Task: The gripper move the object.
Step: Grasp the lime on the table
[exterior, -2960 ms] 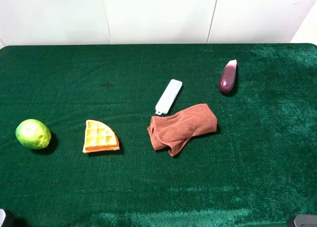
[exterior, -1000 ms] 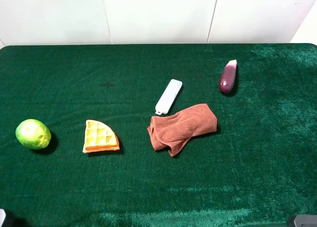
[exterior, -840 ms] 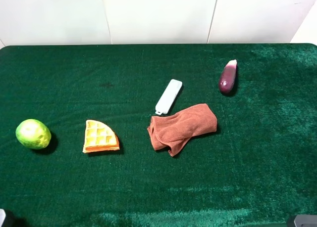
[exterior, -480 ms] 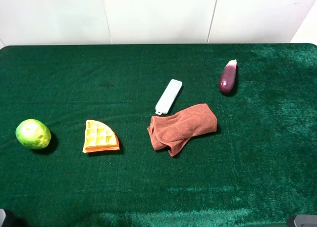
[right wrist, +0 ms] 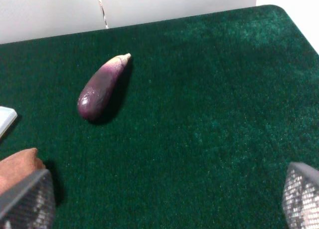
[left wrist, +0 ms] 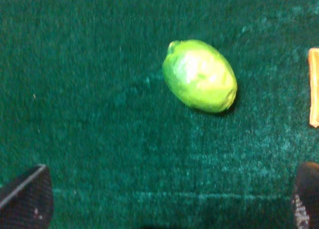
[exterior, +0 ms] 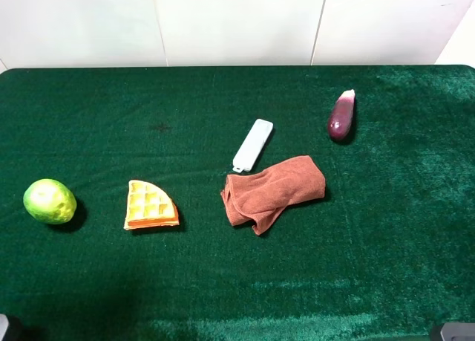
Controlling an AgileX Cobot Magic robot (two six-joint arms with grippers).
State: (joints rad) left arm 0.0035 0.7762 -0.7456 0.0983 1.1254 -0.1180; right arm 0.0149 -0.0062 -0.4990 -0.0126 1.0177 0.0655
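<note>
the small, glossy, round yellow-green fruit (exterior: 50,201) lies on the dark green felt table (exterior: 223,289), near the left edge in the high view, apart from the orange waffle wedge (exterior: 151,205) beside it. the black left gripper (left wrist: 164,204) hangs above the felt short of the fruit, its two fingers spread wide with nothing between them; no contact is made. the black right gripper (right wrist: 164,201) is likewise spread wide and empty, on the far side near the purple eggplant (right wrist: 102,89).

risks noted:
- the fruit is rounded and smooth, so it is judged likely to roll or squirt out if the fingers close off-centre or across its longer axis.
- a descent too low would drag the fingertips into the felt pile.
- a sideways nudge on approach could push the fruit toward the waffle wedge.
- in the left wrist view the fruit sits slightly off the midline between the fingers, so alignment is needed before closing.
</note>
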